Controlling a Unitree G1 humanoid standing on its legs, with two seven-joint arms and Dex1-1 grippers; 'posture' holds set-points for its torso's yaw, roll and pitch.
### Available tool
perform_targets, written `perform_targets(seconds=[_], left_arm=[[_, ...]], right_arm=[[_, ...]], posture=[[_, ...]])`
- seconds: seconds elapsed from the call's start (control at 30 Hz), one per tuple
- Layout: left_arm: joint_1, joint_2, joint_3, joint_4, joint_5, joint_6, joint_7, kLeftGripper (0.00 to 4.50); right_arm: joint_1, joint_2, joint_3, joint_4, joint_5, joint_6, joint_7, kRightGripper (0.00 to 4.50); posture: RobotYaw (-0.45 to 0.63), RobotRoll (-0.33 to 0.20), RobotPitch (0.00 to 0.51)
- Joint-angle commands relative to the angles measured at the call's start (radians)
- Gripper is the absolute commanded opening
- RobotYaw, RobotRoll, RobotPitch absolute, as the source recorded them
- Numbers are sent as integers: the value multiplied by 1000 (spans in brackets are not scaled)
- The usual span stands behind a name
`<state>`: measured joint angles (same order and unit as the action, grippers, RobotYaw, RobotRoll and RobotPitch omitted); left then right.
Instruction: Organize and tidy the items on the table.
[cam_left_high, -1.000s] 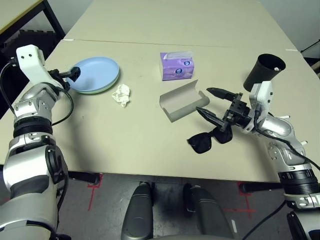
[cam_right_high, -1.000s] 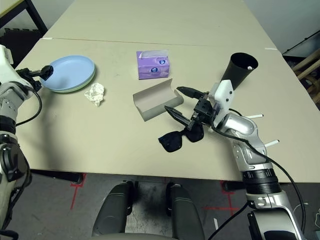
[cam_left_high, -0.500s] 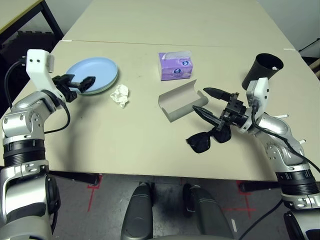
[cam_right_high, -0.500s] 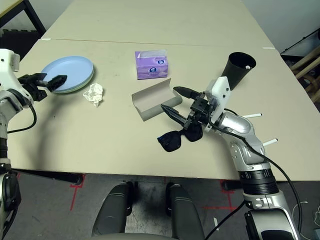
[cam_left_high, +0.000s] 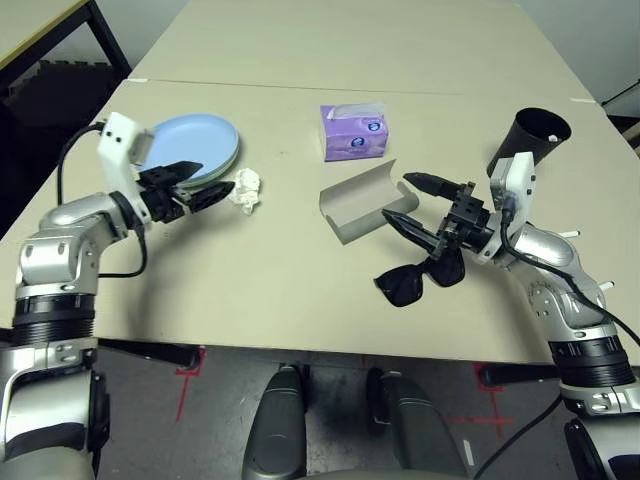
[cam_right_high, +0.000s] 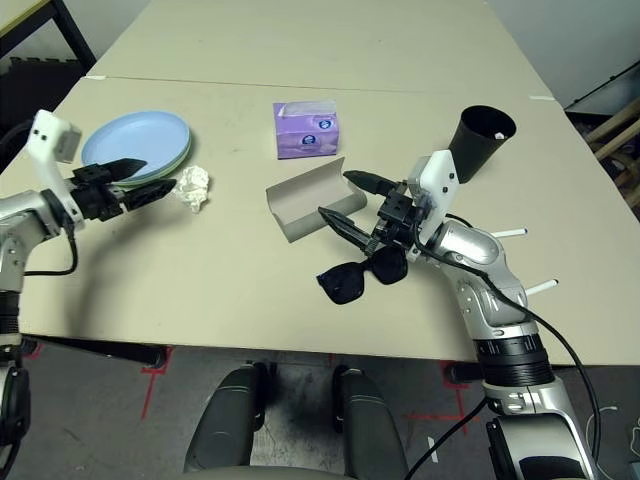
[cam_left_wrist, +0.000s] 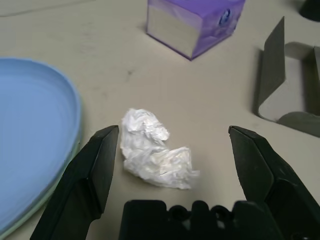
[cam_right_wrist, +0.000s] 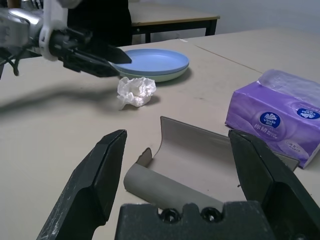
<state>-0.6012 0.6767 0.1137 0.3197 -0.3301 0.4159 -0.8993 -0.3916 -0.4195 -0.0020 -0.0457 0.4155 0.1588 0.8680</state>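
Between plate edge and purple box: crumpled tissue (cam_left_wrist: 157, 152)

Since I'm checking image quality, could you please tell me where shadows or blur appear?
Left eye view: a soft shadow on the table below the left gripper. Right wrist view: that arm's shadow stretches beside the crumpled tissue; left gripper looks slightly blurred.

We see open room on the desk (cam_left_high: 250, 300) from the crumpled tissue (cam_left_wrist: 155, 152) to its near edge. Between tissue and grey case (cam_left_high: 365, 205) a gripper could pass; toward the far edge, the purple tissue box (cam_left_high: 353, 135) blocks, with bare top beyond it.
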Motion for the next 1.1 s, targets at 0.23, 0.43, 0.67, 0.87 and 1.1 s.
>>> perform_targets(seconds=[0.23,0.43,0.67,0.87,1.1], left_arm=[[-51,-50,-89,168,88,-109,-33,4469],[-73,-49,-88,239,112,-142,-27,4114],[-93,-45,-74,267,114,-164,-28,1478],[-116,-33,-45,238,96,-159,-15,14],[-191,2,15,190,64,-102,3,14]], right_arm=[[0,-3,0,-4,-3,-4,4,4500],[16,-4,-4,-17,-1,-6,-1,4500],[23,-1,-5,-18,1,-11,-2,4500],[22,1,-5,-12,1,-15,-3,4500],[15,8,-3,-7,0,-12,-7,4500]], posture=[[209,0,185],[201,0,184],[199,0,181],[201,0,179],[210,0,178]])
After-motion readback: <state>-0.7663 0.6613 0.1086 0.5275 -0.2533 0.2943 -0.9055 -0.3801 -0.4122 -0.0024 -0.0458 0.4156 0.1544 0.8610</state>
